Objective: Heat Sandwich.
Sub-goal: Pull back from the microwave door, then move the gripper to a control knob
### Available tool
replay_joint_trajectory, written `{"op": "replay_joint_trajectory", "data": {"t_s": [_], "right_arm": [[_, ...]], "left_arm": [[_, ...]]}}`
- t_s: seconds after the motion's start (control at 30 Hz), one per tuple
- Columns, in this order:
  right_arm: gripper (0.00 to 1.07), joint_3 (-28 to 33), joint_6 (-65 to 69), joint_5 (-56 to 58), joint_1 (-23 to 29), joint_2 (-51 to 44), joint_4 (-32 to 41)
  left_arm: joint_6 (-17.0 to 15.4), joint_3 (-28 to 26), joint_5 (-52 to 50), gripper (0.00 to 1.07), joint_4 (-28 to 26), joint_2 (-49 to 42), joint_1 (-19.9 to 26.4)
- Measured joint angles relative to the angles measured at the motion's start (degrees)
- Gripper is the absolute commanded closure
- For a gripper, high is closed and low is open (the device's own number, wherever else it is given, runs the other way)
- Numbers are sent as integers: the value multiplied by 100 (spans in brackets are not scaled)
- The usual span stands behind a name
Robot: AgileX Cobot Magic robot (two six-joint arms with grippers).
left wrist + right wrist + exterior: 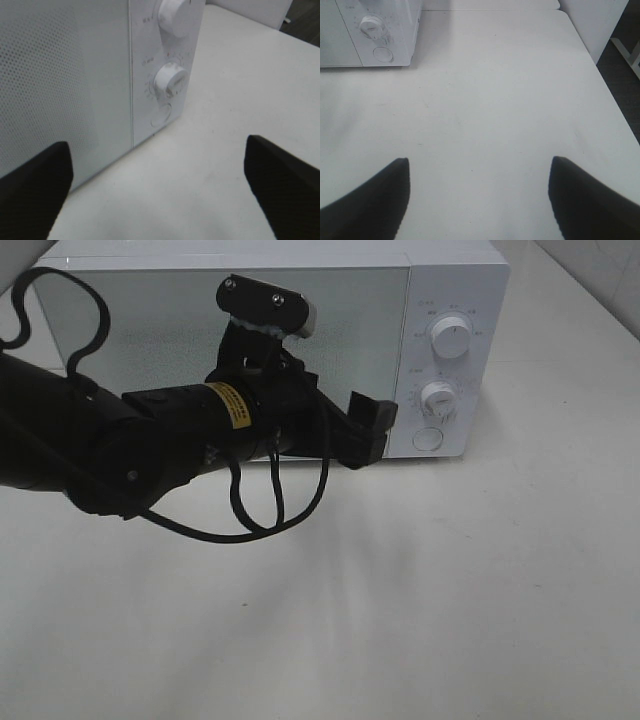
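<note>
Left hand [156, 150] hung released at microwave [140, 330] | right hand [479, 165] released, empty | sandwich unseen; judged soft, light: grip crust edges.

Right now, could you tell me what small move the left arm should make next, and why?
Probably ease the left end effector forward onto the lower round white knob: the white microwave looks shut, the end effector stands open and empty, and that knob lies just ahead.
</note>
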Motion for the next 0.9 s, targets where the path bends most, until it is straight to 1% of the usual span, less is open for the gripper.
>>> {"op": "replay_joint_trajectory", "data": {"t_s": [0.13,0.2,0.23,0.27,0.3,0.37,0.4,0.43,0.47,0.53,0.6,0.63,0.7,0.73,0.77,0.8,0.87,0.9], "right_arm": [[34,0,0,0,0,0,0],[34,0,0,0,0,0,0],[34,0,0,0,0,0,0],[34,0,0,0,0,0,0],[34,0,0,0,0,0,0],[34,0,0,0,0,0,0],[34,0,0,0,0,0,0],[34,0,0,0,0,0,0],[34,0,0,0,0,0,0],[34,0,0,0,0,0,0],[34,0,0,0,0,0,0],[34,0,0,0,0,0,0],[34,0,0,0,0,0,0],[34,0,0,0,0,0,0],[34,0,0,0,0,0,0],[34,0,0,0,0,0,0],[34,0,0,0,0,0,0],[34,0,0,0,0,0,0]], "left_arm": [[-17,0,602,7,0,-143,-17],[-29,0,1369,7,0,-327,-17],[-29,0,1369,7,0,-327,-17],[-34,0,1679,7,-6,-384,-17],[-40,6,2338,7,-6,-556,-17],[-40,6,2939,7,-6,-733,-17],[-40,6,2939,7,-6,-733,-17],[-40,6,3197,7,-6,-842,-17],[-40,6,3776,7,-6,-1060,-17],[-46,6,4269,7,-6,-1249,23],[-46,6,4452,7,-6,-1329,52],[-46,6,4887,7,-11,-1513,160],[-46,6,5277,7,-52,-1667,315],[-46,6,5277,7,-52,-1667,315],[-69,6,5718,7,-86,-1811,510],[-74,6,5924,7,-115,-1896,630],[-86,6,6262,7,-189,-2057,888],[-86,6,6262,7,-189,-2057,888]]}}
